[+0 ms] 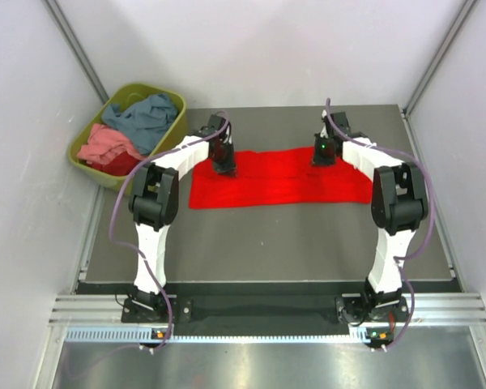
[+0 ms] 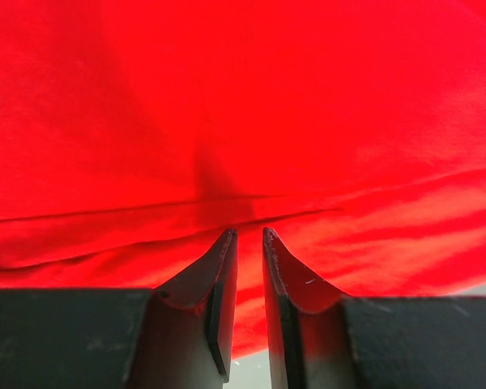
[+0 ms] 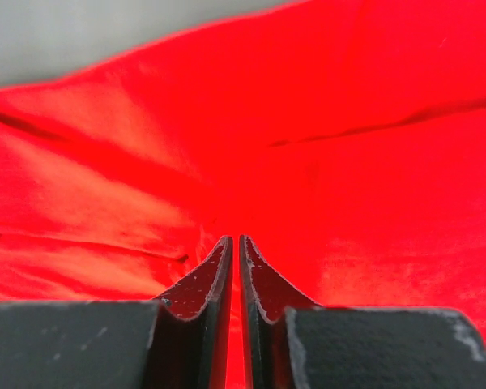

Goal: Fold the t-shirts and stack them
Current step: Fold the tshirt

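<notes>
A bright red t-shirt lies spread as a long band across the middle of the table. My left gripper is down on its far left part. In the left wrist view the left gripper has its jaws nearly together, tips pressed into a fold of the red cloth. My right gripper is on the far right part. In the right wrist view the right gripper is shut, with red cloth puckering toward the tips. More t-shirts, slate blue-grey, salmon pink and darker red, lie in the tub.
The olive-green tub stands on the table's far left corner, against the left wall. The dark table runs to its near edge in front of the shirt. White walls close in left, right and behind.
</notes>
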`<state>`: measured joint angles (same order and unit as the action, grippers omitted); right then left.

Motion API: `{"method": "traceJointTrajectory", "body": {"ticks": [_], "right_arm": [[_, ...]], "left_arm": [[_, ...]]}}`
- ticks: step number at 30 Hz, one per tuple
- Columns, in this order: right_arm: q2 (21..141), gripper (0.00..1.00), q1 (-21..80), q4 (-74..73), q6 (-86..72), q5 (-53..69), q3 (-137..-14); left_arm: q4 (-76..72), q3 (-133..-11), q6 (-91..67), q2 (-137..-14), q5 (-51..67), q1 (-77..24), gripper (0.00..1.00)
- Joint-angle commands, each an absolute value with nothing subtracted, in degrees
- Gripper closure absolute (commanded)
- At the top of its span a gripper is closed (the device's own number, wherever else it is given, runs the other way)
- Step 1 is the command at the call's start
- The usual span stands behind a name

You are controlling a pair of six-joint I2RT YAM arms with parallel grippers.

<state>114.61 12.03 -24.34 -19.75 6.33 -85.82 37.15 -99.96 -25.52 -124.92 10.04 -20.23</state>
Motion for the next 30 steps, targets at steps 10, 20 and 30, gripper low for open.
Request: {"method": "traceJointTrajectory", "body": {"ticks": [10, 20, 30], "right_arm": [[117.7, 0.91, 12.9, -22.1, -18.7, 6.0, -86.7], [104.4, 0.82, 10.5, -25.5, -20.6, 5.0, -81.2], [100.3, 0.86, 3.0, -25.6, -22.8, 0.6, -74.5]], "left_arm": [[38.1, -93.7, -25.6, -123.2, 2.2, -19.8, 0.77], [34.0, -82.2, -27.7, -118.0, -1.9, -19.8, 0.78], [32.9, -72.1, -31.6, -111.0, -4.6, -19.8, 0.79]]}}
